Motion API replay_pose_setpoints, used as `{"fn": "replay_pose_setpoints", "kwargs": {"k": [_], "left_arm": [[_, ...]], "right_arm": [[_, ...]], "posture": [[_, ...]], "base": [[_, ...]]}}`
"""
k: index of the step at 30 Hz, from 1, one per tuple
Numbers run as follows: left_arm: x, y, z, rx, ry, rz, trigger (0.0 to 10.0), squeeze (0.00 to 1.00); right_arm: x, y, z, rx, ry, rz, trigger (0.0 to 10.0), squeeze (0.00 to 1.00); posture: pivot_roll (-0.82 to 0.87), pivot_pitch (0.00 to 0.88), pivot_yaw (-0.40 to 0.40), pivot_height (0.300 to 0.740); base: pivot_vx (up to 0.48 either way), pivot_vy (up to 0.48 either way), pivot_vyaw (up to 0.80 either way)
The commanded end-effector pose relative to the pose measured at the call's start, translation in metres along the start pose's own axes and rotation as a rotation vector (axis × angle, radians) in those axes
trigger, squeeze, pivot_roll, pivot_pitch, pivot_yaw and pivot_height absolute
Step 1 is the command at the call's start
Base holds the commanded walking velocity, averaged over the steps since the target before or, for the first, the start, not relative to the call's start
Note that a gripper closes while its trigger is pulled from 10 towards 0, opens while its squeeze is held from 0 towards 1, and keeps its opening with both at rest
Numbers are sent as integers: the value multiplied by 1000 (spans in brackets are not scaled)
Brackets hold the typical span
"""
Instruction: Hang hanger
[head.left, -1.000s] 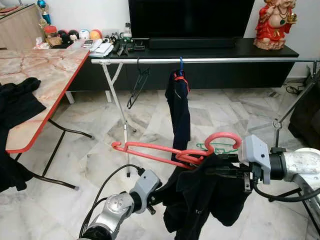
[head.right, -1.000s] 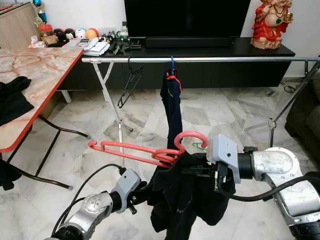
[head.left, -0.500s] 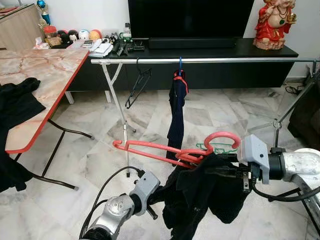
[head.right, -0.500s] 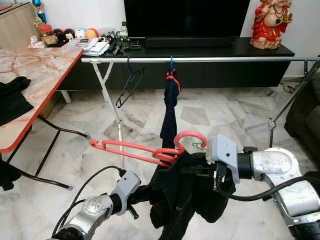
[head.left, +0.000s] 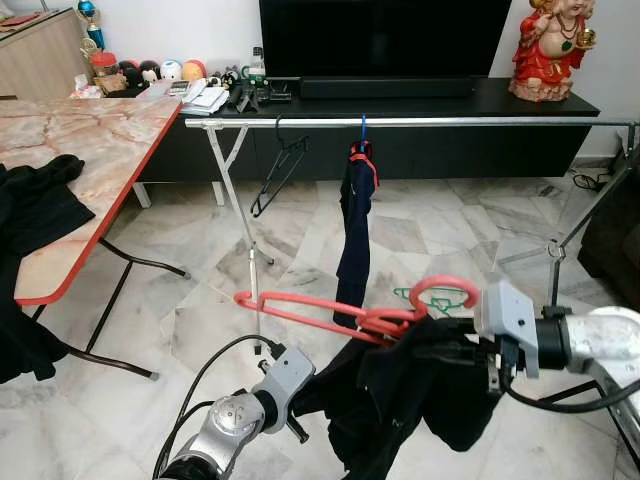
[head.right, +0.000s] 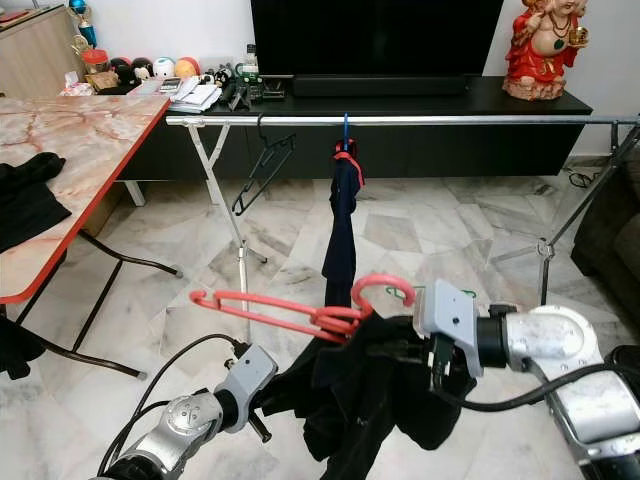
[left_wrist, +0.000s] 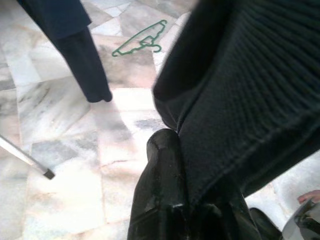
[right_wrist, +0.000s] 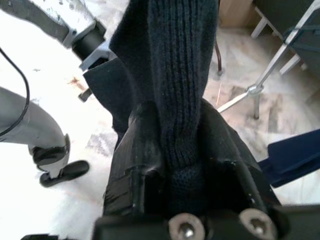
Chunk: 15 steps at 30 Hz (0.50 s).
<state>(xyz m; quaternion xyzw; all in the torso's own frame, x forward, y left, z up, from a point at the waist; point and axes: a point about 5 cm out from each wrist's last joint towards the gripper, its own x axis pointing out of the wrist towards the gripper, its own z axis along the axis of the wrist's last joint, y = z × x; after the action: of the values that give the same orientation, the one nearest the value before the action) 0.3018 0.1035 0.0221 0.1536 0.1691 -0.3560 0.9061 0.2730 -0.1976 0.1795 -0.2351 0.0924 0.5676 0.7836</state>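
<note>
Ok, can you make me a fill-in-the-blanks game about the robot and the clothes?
1. The hanger carrying the dark sweater is ____ in colour.
2. The right hand is shut on the ____.
3. A green hanger lies on the ____.
4. A navy garment hangs from the metal ____.

Missing words: red; sweater; floor; rail

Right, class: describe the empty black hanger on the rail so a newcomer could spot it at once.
Find the long silver rail that runs in front of the dark TV cabinet. Near its left end, beside the rack's slanted leg, hangs the black hanger, tilted. Unlike the blue hanger to its right, which carries a dark garment, it holds nothing.
</note>
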Motion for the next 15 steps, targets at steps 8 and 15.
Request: {"fn": "replay_pose_setpoints", "kwargs": {"k": [8,15], "left_arm": [[-4,1,-14,4,74,25,0,0],[-5,-3,-19,-2,84,16,0,0]], "right_arm": [[-20,-8,2,56,-119,-131,0,0],[-36,21,-21,204,-102,34,0,0]], "posture": [[-78,60,-24,740],[-78,66,-25,740]], "base": [[0,0,0],[0,0,0]]}}
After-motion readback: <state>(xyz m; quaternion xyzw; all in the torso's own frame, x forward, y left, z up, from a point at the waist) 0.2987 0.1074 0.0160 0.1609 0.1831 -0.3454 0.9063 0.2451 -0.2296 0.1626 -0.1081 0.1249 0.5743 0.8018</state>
